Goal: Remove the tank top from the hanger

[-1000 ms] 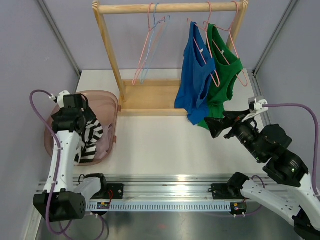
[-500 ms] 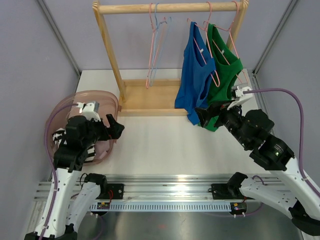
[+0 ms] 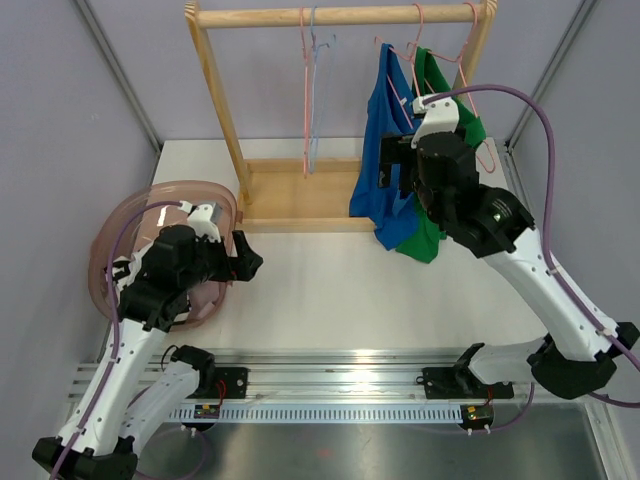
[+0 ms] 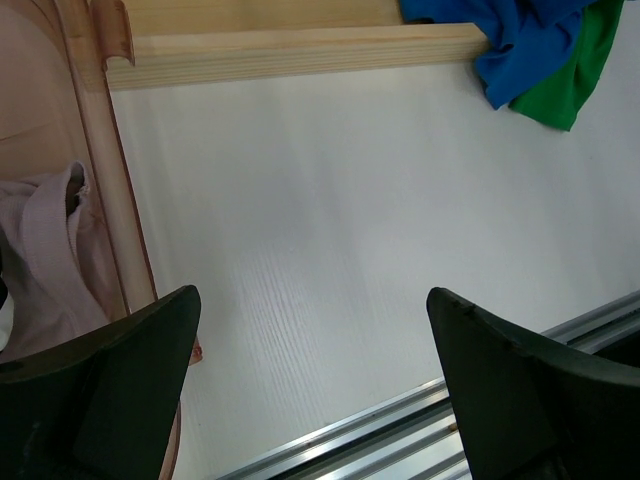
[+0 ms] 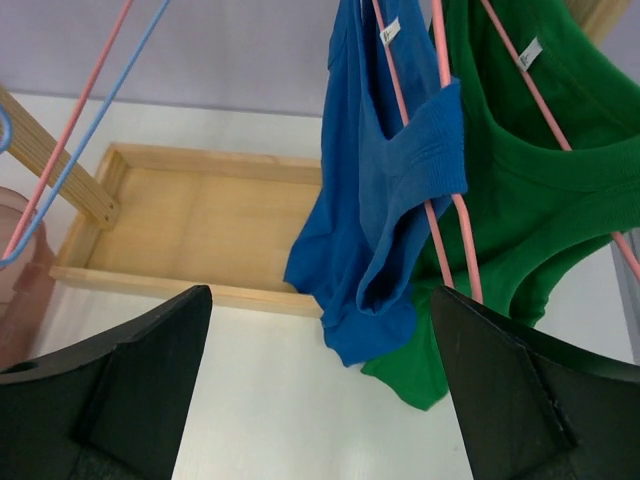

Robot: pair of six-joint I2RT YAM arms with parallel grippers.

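Rack, right end: blue tank top overlaps green tank top. Right gripper, left gripper released. Risk: pinching both.

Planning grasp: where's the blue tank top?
Top view, right side: the blue tank top hangs on a pink hanger, overlapping the green tank top to its right.

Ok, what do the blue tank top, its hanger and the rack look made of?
Blue tank top: soft matte knit fabric, with ribbed edging and limp folds. Its pink hanger: thin smooth rod, probably coated wire or plastic; unclear. Rack: pale unpainted wood, grain visible on the base.
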